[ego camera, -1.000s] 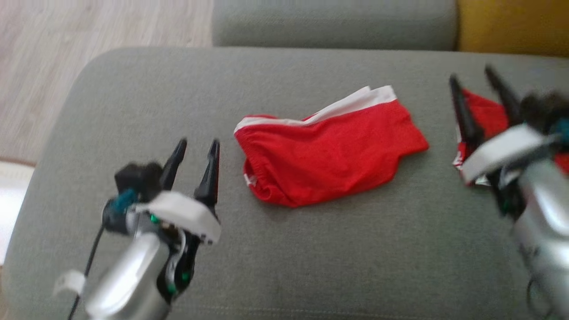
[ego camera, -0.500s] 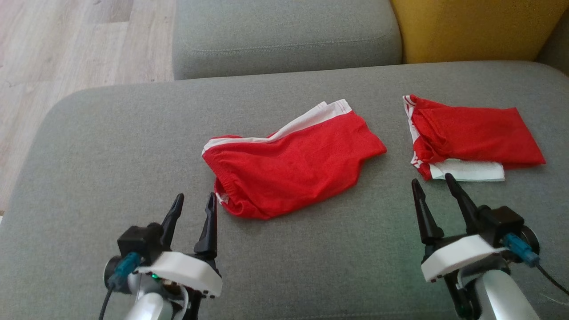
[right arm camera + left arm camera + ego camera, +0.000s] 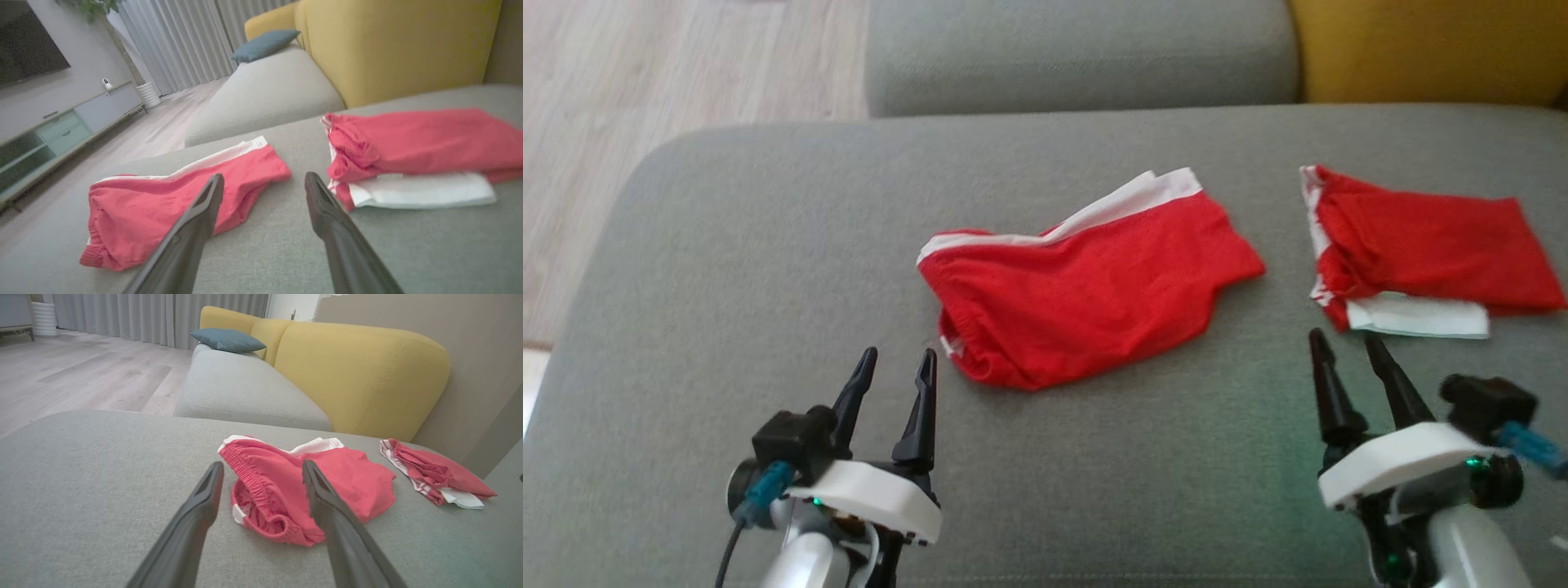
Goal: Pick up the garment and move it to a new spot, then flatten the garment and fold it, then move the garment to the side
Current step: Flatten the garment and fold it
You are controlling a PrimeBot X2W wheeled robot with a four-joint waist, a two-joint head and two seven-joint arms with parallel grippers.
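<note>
The red shorts (image 3: 1086,294) lie crumpled near the middle of the grey sofa cushion (image 3: 768,245). The elastic waistband faces me on my left side, and a white stripe runs along the far edge. My left pincer (image 3: 898,355) hovers just beside the waistband, fingers apart, holding nothing. My right pincer (image 3: 1343,336) is likewise apart and empty, and sits just short of a folded red garment (image 3: 1429,245). That garment rests on the same cushion to the right, apart from the shorts, with a white layer at its near edge. Behind the cushion are a second grey seat (image 3: 1078,49), a yellow backrest (image 3: 1421,49) and wood flooring (image 3: 686,82).
</note>
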